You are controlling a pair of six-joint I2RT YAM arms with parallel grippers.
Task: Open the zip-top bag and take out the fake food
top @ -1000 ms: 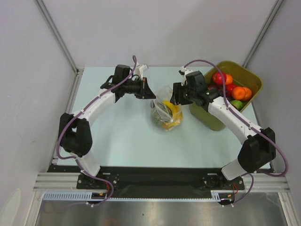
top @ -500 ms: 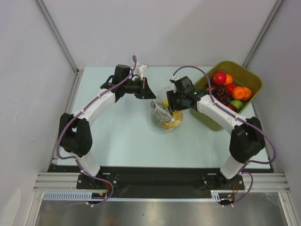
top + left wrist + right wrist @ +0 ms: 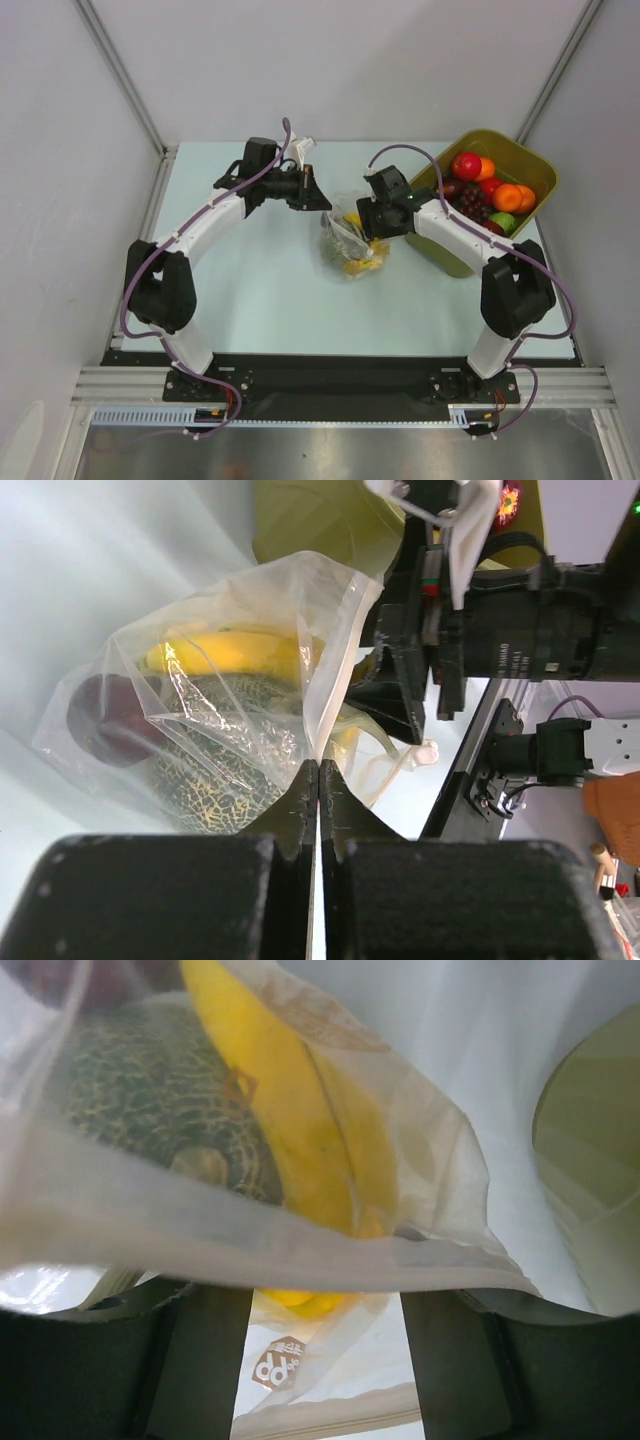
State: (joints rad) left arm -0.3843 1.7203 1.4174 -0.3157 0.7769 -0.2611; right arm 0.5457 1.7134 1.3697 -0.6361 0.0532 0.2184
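The zip-top bag (image 3: 350, 242) lies mid-table, clear and crinkled. In the left wrist view the bag (image 3: 250, 610) holds fake food: a yellow banana (image 3: 235, 655), a netted grey-green melon (image 3: 215, 775) and a dark maroon piece (image 3: 100, 720). My left gripper (image 3: 320, 200) is shut on a flap of the bag's edge, which runs up from its fingertips (image 3: 318, 772). My right gripper (image 3: 372, 222) sits at the bag's right side, open. The bag's pale rim strip (image 3: 260, 1255) crosses in front of its spread fingers (image 3: 195, 1360), with banana (image 3: 290, 1130) and melon (image 3: 140, 1100) beyond.
An olive-green tub (image 3: 535, 165) stands at the back right, holding red, orange, green and purple toy fruit. Its wall (image 3: 590, 1190) is close on the right of the right wrist view. Metal frame posts rise at the table's back corners.
The right gripper has come down at the bag's mouth. The left arm and its pinch on the bag have not moved.
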